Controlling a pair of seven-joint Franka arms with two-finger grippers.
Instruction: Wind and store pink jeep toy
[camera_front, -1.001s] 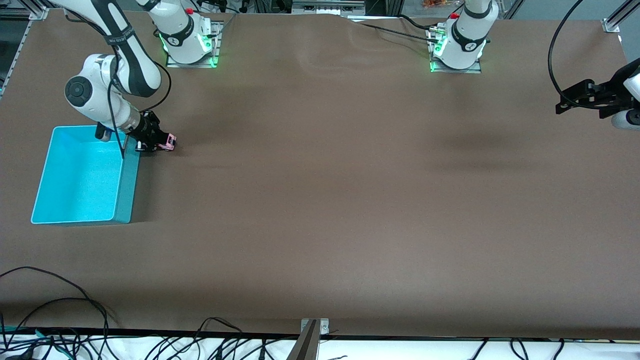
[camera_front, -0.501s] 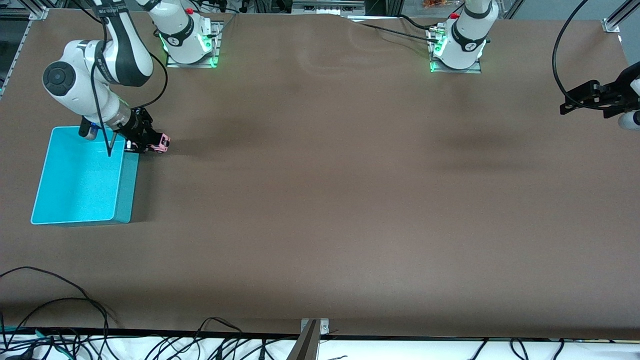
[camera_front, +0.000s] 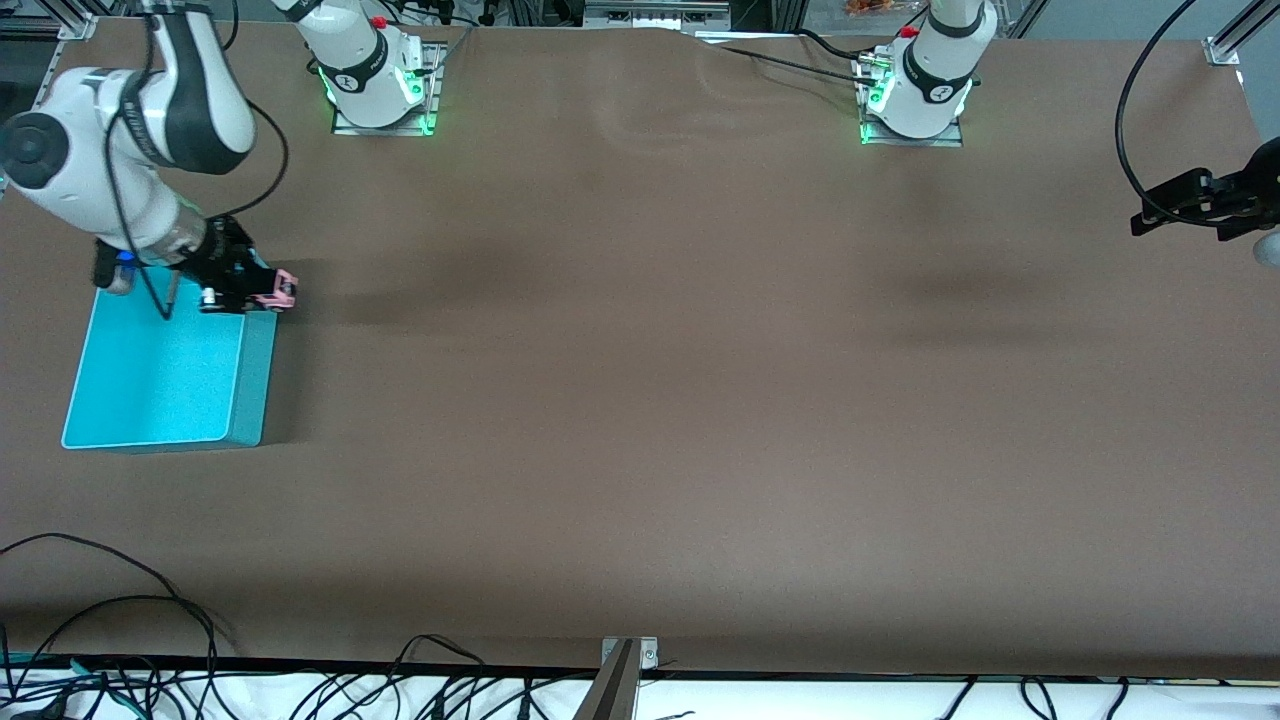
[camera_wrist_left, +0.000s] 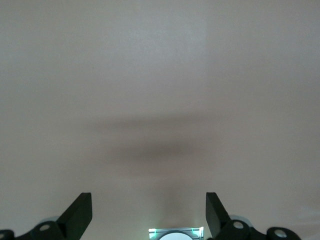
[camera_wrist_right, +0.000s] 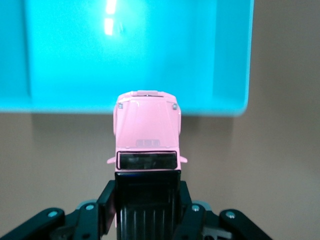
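Shallow rectangular turquoise plastic bin (camera_front: 160, 370) sits on the brown tabletop (camera_front: 650, 400) at the right arm's end; its floor shows bare in both the front and right wrist views, nothing lying inside. Right pincer (camera_front: 262, 291) hangs over the bin's corner nearest the robot bases, fingers (camera_wrist_right: 106, 200) clamped on the black-roofed rear of the small boxy light-pink toy jeep with dark wheels (camera_front: 274, 291). In the right wrist view the jeep (camera_wrist_right: 146, 137) is held with its pink hood pointing toward the bin (camera_wrist_right: 135, 55), nose just overlapping the bin's rim; jeep is up in the air, not in the bin. Left pincer (camera_front: 1165, 205) waits over bare tabletop at the left arm's end, fingers (camera_wrist_left: 79, 212) spread wide apart, holding nothing; only its own soft shadow below it
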